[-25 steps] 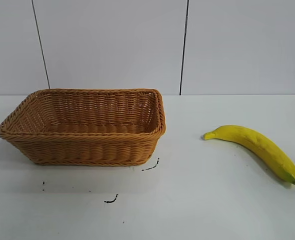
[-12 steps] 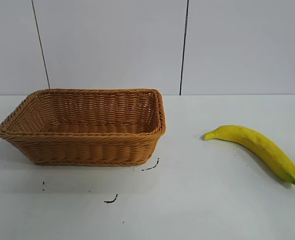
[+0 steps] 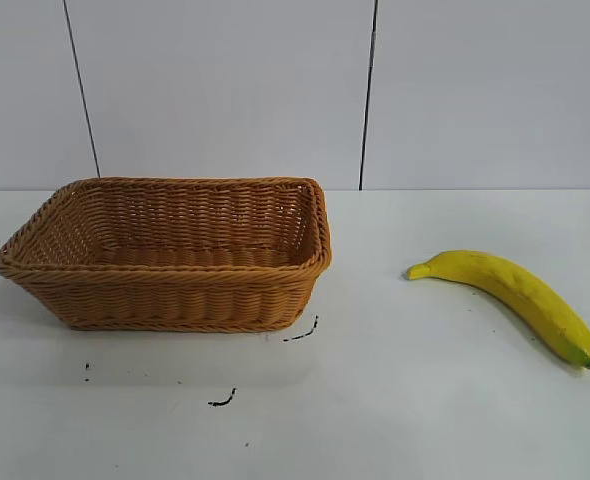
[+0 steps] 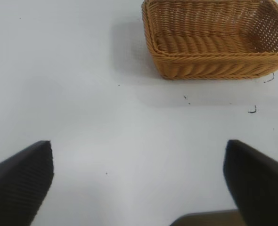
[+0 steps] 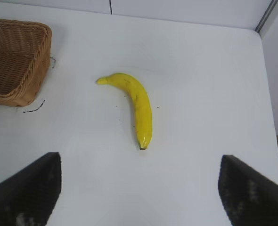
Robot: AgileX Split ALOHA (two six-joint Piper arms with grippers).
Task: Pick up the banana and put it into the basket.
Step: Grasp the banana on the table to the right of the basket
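Wicker, tan-brown and braided at the rim, the basket (image 3: 165,255) sits on the left half of the white table (image 3: 395,400), set back toward the wall edge, with nothing inside it. Small black marks (image 3: 223,400) dot the surface just in front of it. The banana (image 3: 510,295) lies flat on the right half, well apart from the basket, its stem end turned toward the basket and its far tip near the table's right edge. Bare surface lies open between the two and all around the banana. The left gripper (image 4: 139,188) hovers over bare table near the basket, fingers spread wide and holding nothing. The right gripper (image 5: 139,193) hangs above the table near the banana, equally wide apart and empty.
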